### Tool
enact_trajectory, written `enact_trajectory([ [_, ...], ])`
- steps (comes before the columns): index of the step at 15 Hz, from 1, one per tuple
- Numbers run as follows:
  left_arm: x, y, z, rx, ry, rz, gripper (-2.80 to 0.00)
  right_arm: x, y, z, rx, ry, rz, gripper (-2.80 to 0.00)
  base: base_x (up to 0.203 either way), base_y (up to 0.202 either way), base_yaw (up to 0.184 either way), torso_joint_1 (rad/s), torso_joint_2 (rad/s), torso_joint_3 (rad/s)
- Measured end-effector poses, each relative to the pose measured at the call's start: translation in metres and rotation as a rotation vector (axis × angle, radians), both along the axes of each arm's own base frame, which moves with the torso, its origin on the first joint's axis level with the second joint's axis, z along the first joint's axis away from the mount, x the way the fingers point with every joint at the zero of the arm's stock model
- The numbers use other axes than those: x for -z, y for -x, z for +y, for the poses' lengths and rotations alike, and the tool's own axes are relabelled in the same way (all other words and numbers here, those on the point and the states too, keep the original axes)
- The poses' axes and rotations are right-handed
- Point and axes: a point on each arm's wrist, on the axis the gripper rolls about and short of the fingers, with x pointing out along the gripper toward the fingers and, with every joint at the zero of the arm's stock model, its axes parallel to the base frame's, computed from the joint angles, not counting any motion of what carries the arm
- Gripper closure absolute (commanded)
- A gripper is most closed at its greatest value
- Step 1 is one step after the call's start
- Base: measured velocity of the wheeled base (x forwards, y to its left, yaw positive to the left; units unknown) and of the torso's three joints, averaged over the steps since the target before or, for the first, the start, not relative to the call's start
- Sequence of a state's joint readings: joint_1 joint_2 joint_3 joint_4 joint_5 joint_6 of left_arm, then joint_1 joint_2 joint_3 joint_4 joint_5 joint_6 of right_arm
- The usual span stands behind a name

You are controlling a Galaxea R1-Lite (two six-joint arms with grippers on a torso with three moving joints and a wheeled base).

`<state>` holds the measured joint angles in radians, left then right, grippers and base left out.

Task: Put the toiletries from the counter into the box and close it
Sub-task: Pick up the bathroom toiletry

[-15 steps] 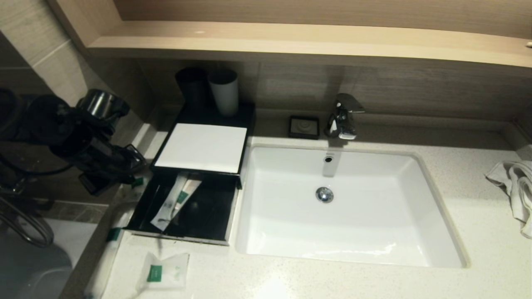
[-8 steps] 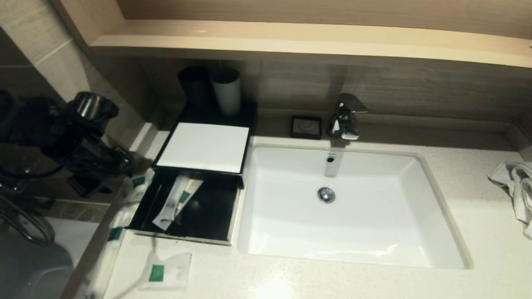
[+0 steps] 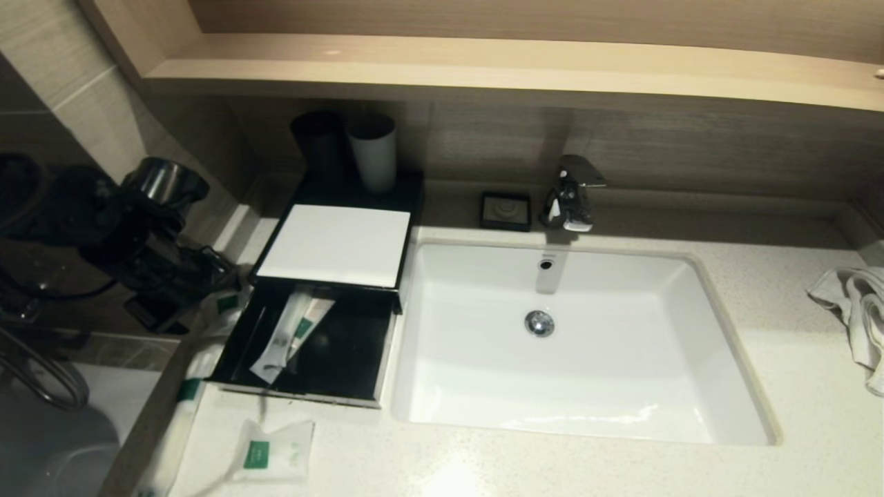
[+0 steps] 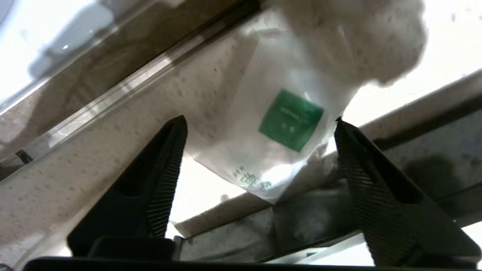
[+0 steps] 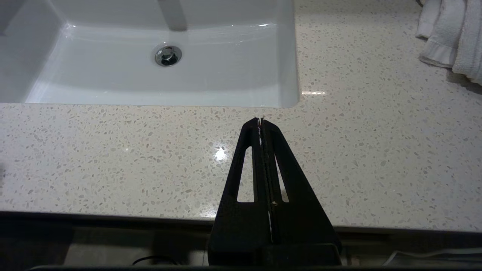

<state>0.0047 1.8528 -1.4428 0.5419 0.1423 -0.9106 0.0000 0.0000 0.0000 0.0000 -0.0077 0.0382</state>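
The left gripper is standing wide open around a small packet, gripping nothing. Closing carelessly is risking nudging it off the counter edge beside the box; the right gripper is resting shut

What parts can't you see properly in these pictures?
- Head view: the left tool's tips are hidden behind the dark arm, so whether they touch the small packet is unclear.
- Head view: the long packet by the counter edge is cut off at the bottom.
- Left wrist view: the packet's top is blurred white.
- Head view: the towel is cut off at the right edge.
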Motion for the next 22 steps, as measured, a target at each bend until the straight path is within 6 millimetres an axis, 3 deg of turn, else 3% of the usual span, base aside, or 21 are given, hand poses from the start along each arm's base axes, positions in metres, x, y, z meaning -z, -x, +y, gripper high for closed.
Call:
enact_trajectory([
  [9, -0.027, 0.013, -0.003, -0.011, 0.021, -0.097, -2.80, 0.000, 0.000, 0.000, 0.000, 0.000, 0.000, 0.00, 0.000, 0.000, 0.000, 0.000, 0.00, 0.000],
  [15, -0.053, 0.037, -0.006, -0.035, 0.148, -0.185, -2.80, 0.000, 0.000, 0.000, 0.000, 0.000, 0.000, 0.00, 0.000, 0.000, 0.000, 0.000, 0.00, 0.000],
  [22, -0.047, 0.035, -0.005, -0.124, 0.219, -0.170, -2.80, 0.000, 0.000, 0.000, 0.000, 0.000, 0.000, 0.00, 0.000, 0.000, 0.000, 0.000, 0.00, 0.000],
])
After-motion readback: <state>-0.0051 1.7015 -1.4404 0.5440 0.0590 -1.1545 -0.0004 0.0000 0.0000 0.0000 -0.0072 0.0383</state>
